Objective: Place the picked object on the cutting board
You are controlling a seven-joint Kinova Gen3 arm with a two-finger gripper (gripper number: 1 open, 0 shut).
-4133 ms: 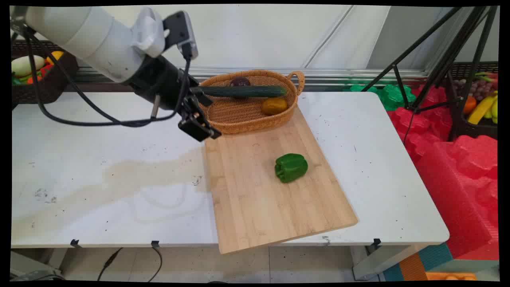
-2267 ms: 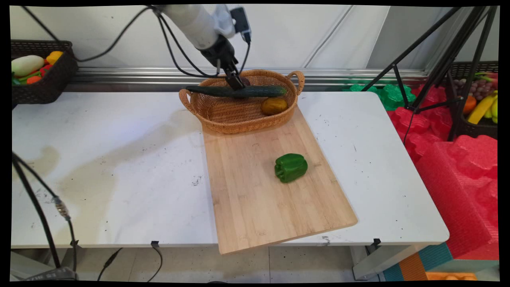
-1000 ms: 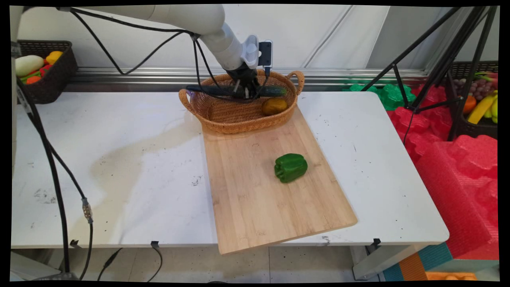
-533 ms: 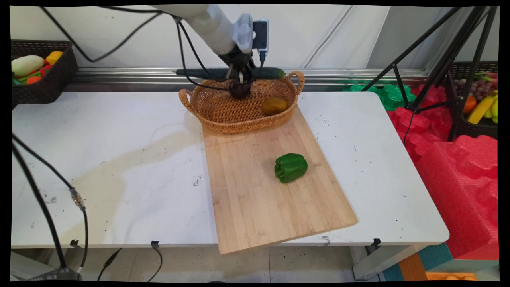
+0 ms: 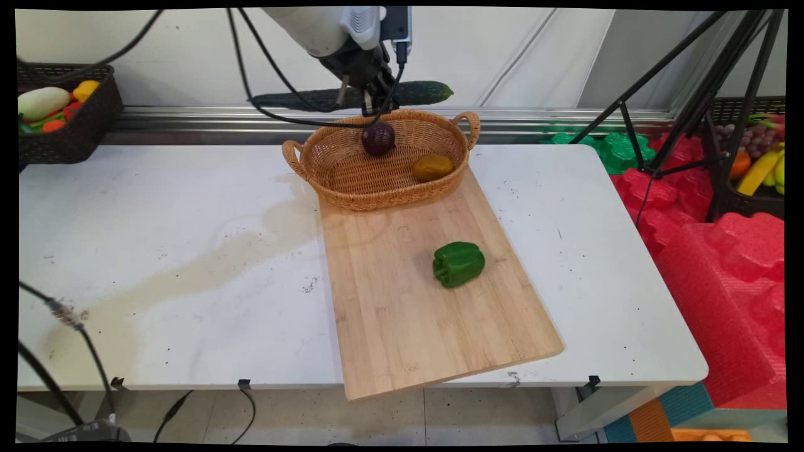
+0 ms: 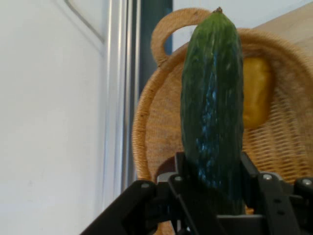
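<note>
A long dark green cucumber [image 5: 414, 94] hangs level in the air above the wicker basket [image 5: 342, 188], and my gripper [image 5: 370, 100] is shut on its middle. The hand view has the cucumber [image 6: 212, 98] clamped between my gripper [image 6: 212, 183] and reaching away over the basket [image 6: 151, 122]. Down in the basket lie a dark purple round vegetable [image 5: 378, 139] and a yellow-brown one [image 5: 432, 167], the latter also in the hand view [image 6: 257, 93].
A green bell pepper [image 5: 459, 264] lies on the wooden cutting board [image 5: 402, 314] in front of the basket. The white table [image 5: 157, 251] carries small dark marks. A dark basket of produce [image 5: 56, 113] stands far left; red foam [image 5: 722, 263] and a tripod [image 5: 678, 94] are on the right.
The gripper came down onto the cucumber lying across the basket, shut on it and lifted it clear. The purple vegetable beneath is now uncovered.
</note>
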